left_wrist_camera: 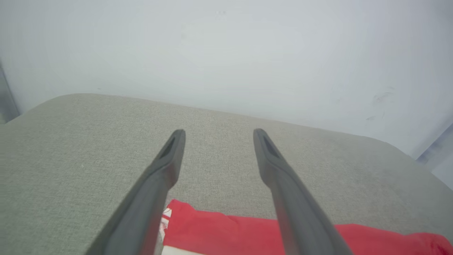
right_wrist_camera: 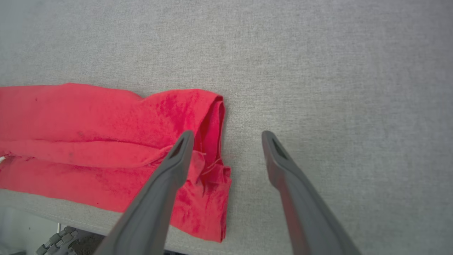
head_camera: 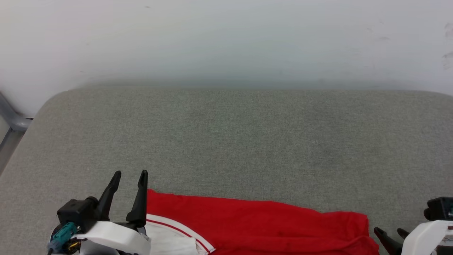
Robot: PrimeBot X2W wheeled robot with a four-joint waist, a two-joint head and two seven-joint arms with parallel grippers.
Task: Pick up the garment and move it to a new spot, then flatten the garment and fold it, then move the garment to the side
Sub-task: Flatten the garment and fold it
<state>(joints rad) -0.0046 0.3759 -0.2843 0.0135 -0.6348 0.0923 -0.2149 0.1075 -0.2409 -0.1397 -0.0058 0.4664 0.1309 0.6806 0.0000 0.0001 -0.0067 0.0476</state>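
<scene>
A table [head_camera: 226, 141] covered in grey woven fabric, with rounded far corners, spans the scene from left to right. Behind it stands a plain pale wall [head_camera: 226, 42], evenly lit, with faint scuff marks [head_camera: 447, 56] at far right. A grey metal bar [head_camera: 10, 118] shows at the left edge.

L tool [head_camera: 130, 173], long blk fingers [head_camera: 138, 202], white shell [head_camera: 113, 237], teal plug [head_camera: 65, 232]

The left gripper [head_camera: 130, 173] stands at the left end of the garment [head_camera: 254, 223], fingers parted and empty, pointing away from the robot. The right gripper [head_camera: 389, 232] sits just beside its right end, jaws spread, seemingly angled inward, though partly cropped.
</scene>
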